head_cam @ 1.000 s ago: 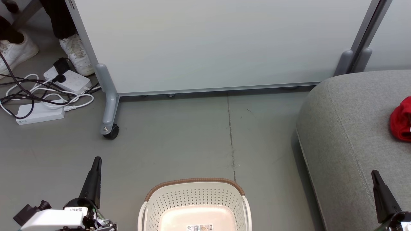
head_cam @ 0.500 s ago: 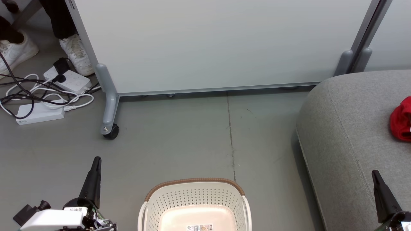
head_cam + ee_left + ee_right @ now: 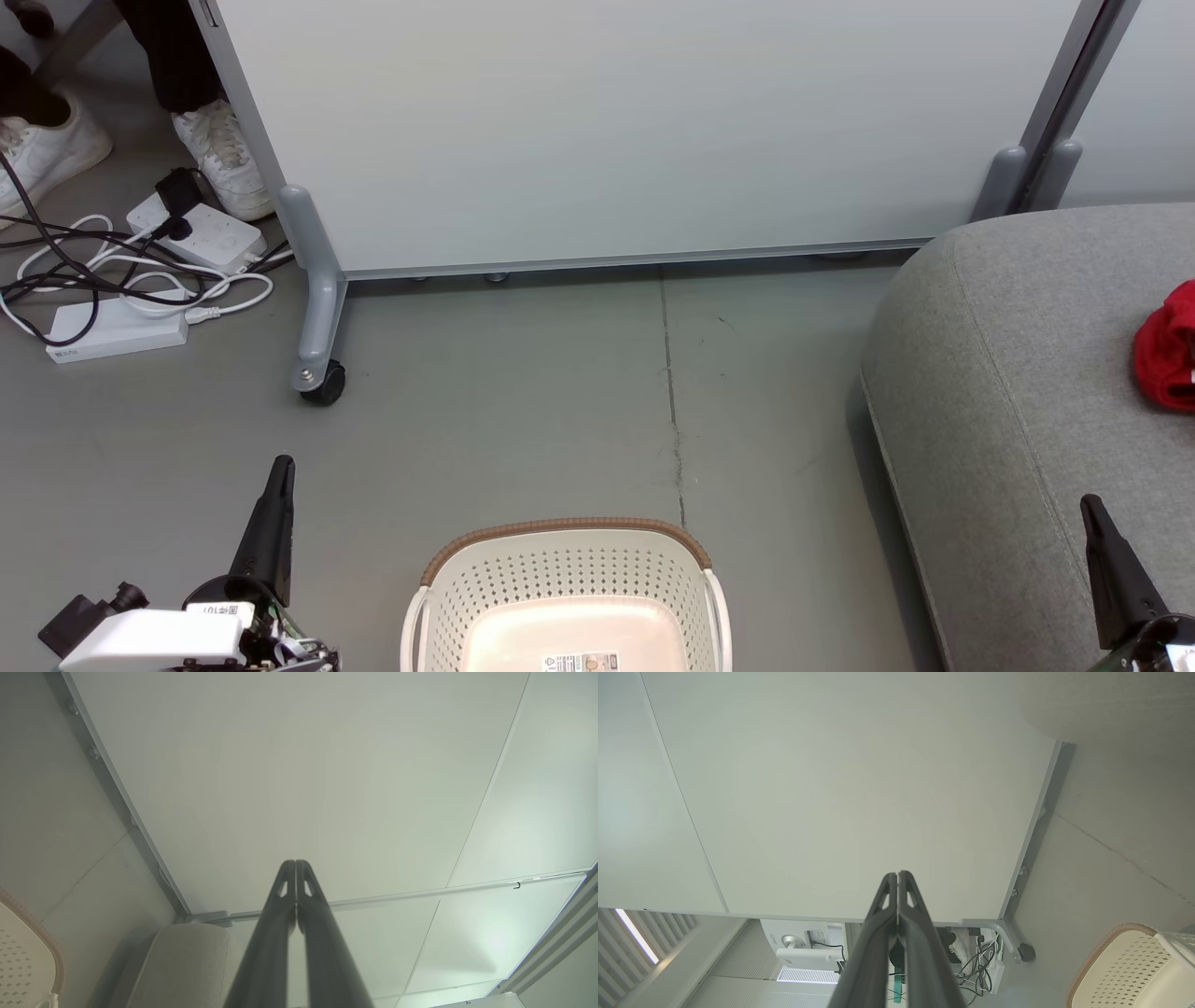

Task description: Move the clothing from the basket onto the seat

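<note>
My left gripper [image 3: 283,467] and right gripper [image 3: 1090,509] are clenched on nothing, one on either side of the basket [image 3: 566,525]. Its visible bottom is bare. The clothing [image 3: 1169,347] lies right of the basket on the seat [image 3: 1008,373], so I judge the job finished.

A smooth grey floor [image 3: 523,411] fills the middle, crossed by a thin dark seam [image 3: 674,411] running from 12 to 6 o'clock. A tall pale white partition panel [image 3: 635,131] stands at 12 o'clock, its grey metal leg ending in a black caster wheel [image 3: 324,385] at 9 o'clock. Farther out, flat white power strips [image 3: 117,329] and tangled black and white cables [image 3: 112,271] lie at 9 to 10 o'clock
</note>
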